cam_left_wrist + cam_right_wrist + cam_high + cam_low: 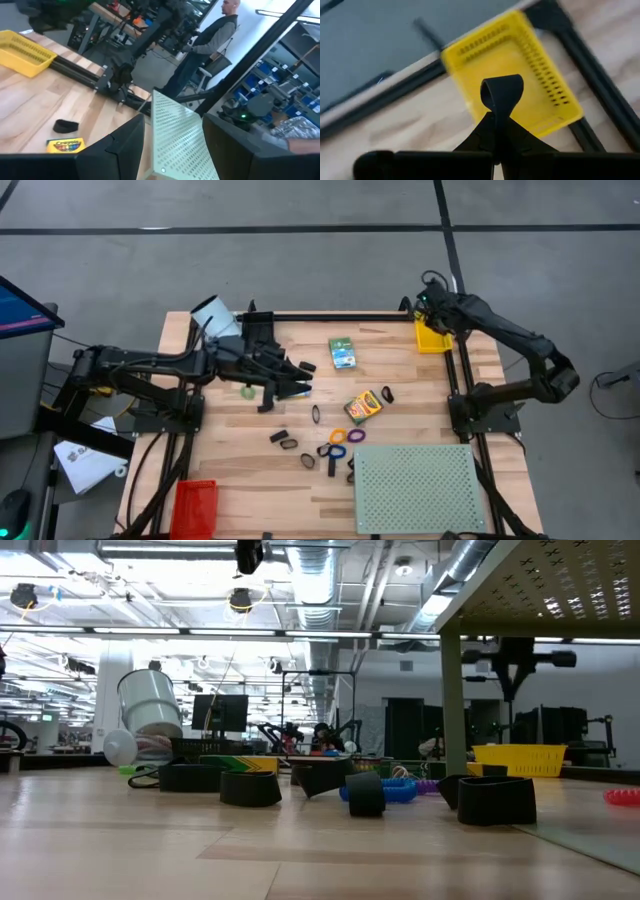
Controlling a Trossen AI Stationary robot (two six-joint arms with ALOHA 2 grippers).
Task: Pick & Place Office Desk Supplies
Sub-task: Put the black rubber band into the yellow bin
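The right fingers (501, 125) pinch a black clip (502, 95) above the yellow basket (540, 75); left fingers (172, 145) half open.

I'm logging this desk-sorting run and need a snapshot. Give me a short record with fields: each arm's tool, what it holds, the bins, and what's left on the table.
right tool: shut on a black clip, above the yellow bin
left tool: open, empty, over the table's middle
red bin: near left corner
left on table: crayon box, green box, coloured rings
perforated board: near right
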